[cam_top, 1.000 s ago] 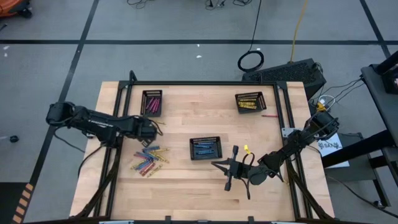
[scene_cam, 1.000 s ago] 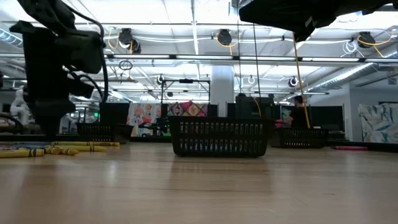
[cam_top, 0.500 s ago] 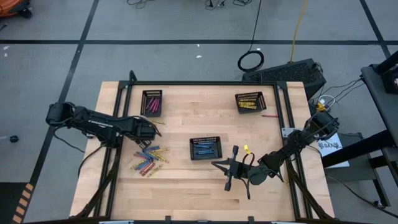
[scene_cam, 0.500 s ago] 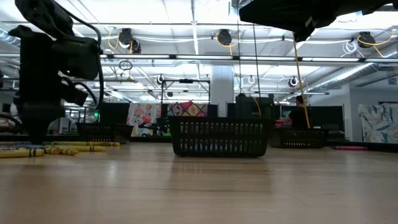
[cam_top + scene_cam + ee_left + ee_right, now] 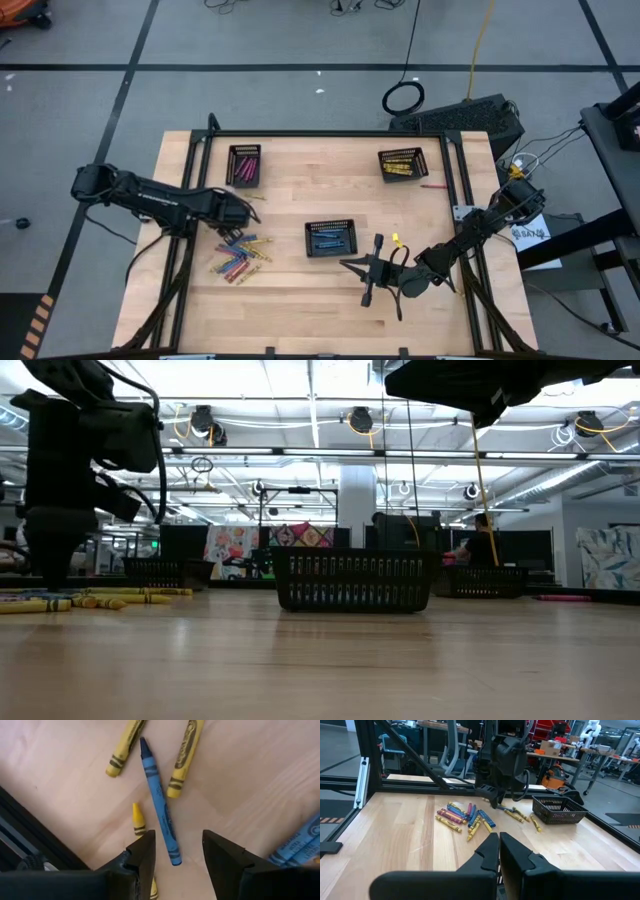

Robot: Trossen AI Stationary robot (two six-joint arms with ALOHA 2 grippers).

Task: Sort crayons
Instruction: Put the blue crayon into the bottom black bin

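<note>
Loose crayons (image 5: pixel 240 256) in blue, pink and yellow lie flat on the table at its left. My left gripper (image 5: pixel 177 847) points down, open, just above more of them. A single blue crayon (image 5: pixel 159 802) lies flat with its near end between the two fingers, untouched, and yellow crayons (image 5: pixel 185 755) lie beside it. In the high view this gripper (image 5: pixel 238 212) is right of the table's left edge. My right gripper (image 5: pixel 368 280) hangs level and shut over the near middle of the table, holding nothing.
Three black mesh trays stand on the table: one with pink crayons (image 5: pixel 244 165) far left, one with yellow (image 5: pixel 402 162) far right, one with blue (image 5: pixel 330 238) in the middle. A pink crayon (image 5: pixel 432 186) lies apart at the right and a yellow one (image 5: pixel 396 239) at the left, by the tray of pink crayons.
My left gripper has turned a little at the wrist over the loose crayons and stays open. The crayons have not moved.
</note>
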